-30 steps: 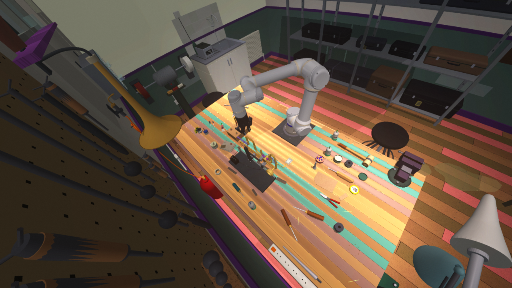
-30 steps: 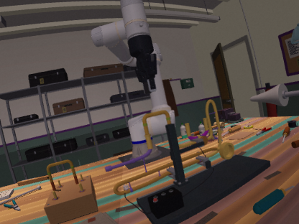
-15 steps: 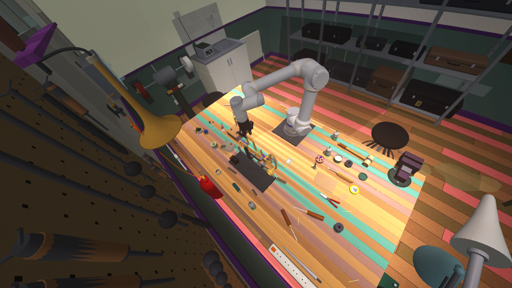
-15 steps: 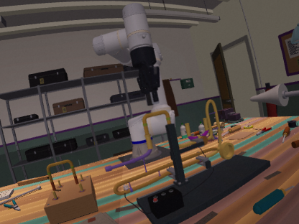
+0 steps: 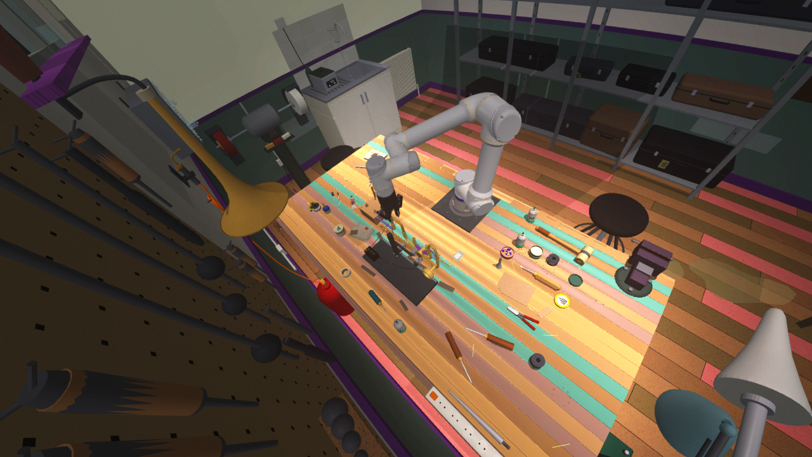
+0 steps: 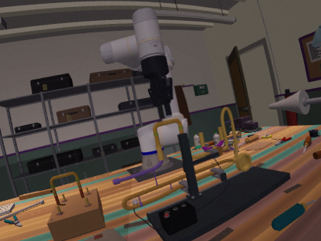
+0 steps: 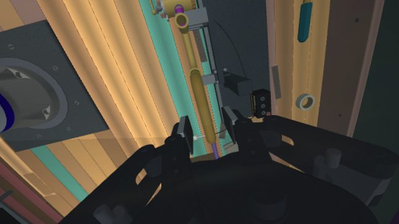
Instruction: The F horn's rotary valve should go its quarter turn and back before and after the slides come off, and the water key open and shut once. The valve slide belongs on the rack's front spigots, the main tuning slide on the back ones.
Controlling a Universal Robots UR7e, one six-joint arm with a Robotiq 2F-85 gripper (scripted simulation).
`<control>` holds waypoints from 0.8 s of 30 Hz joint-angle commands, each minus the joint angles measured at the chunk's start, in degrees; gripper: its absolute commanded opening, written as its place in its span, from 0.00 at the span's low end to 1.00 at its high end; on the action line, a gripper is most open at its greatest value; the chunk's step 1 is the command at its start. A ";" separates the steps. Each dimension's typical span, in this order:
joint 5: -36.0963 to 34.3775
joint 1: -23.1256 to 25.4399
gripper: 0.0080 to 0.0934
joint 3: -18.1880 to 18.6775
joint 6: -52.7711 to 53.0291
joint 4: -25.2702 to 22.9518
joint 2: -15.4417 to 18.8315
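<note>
The main tuning slide [image 6: 166,127], a brass U-bend, stands upright on the horn's tubing [image 7: 201,101] with its crook directly under my fingers. The horn [image 6: 193,166] lies clamped on a dark stand plate [image 5: 404,273], with purple tubes at its valve section [image 7: 180,9]. Left of it, the wooden rack [image 6: 76,218] carries a smaller brass U-shaped valve slide [image 6: 66,185] on its spigots. My gripper [image 7: 207,130] hangs just above the main slide's crook, straddling the brass tube in the wrist camera; it is open and holds nothing.
A black control box [image 6: 178,218] sits at the stand's near corner. A tape roll [image 7: 304,101] and a teal-handled screwdriver [image 6: 295,216] lie on the bench beside the stand. My base plate [image 7: 46,83] is on the other side, and scattered tools [image 5: 528,273] lie farther along.
</note>
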 commanded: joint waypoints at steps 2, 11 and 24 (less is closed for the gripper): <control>0.00 0.00 0.40 0.00 0.00 -0.05 -0.02; 0.00 0.00 0.40 0.38 0.00 -0.48 0.05; 0.00 0.00 0.40 1.74 0.00 -2.11 0.33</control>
